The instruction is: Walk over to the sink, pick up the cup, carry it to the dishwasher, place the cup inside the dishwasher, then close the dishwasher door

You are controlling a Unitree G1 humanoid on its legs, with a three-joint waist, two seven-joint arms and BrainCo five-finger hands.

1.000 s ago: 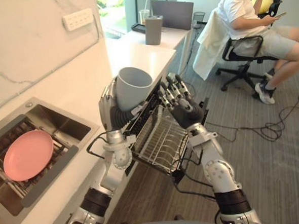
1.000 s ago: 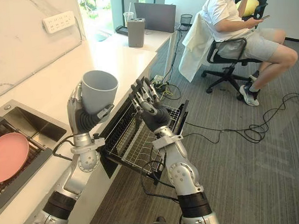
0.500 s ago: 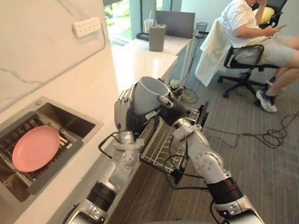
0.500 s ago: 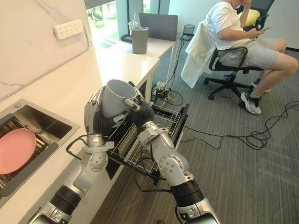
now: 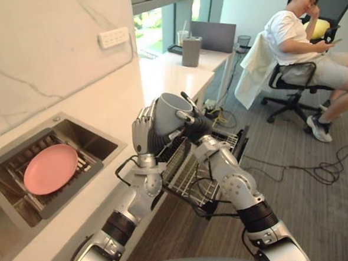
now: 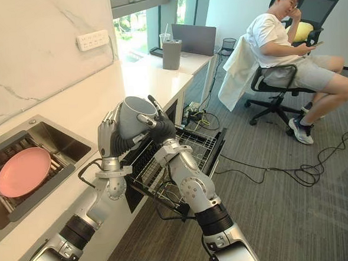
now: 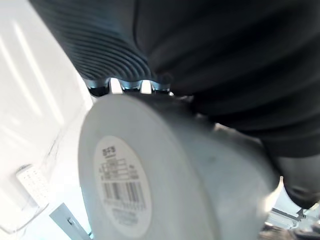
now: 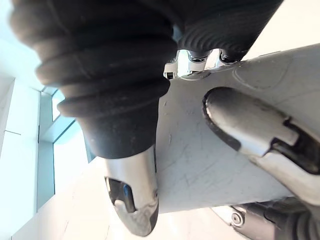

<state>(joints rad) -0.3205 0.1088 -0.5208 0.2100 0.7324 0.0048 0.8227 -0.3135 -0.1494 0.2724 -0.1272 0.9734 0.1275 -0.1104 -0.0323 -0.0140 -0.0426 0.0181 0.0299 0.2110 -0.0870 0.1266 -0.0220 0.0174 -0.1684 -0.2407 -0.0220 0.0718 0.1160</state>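
One cup (image 6: 132, 116) is held past the counter's front edge, above the one open dishwasher rack (image 5: 183, 172). The left hand (image 6: 108, 134) is curled round its body and the right hand (image 6: 164, 131) pinches its wall. If one hand lets go too early, the cup may drop onto the wires. One plate (image 5: 50, 169) lies in the sink (image 5: 95, 146), and one person (image 5: 295, 31) sits beyond.

A pink plate (image 5: 50, 169) lies flat; a person (image 5: 295, 37) sits on a chair (image 5: 339, 5).

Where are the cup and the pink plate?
Grey plastic cup (image 5: 167, 116): left eye view, its side wall.
Round pink plate (image 5: 49, 169): left eye view, its middle.
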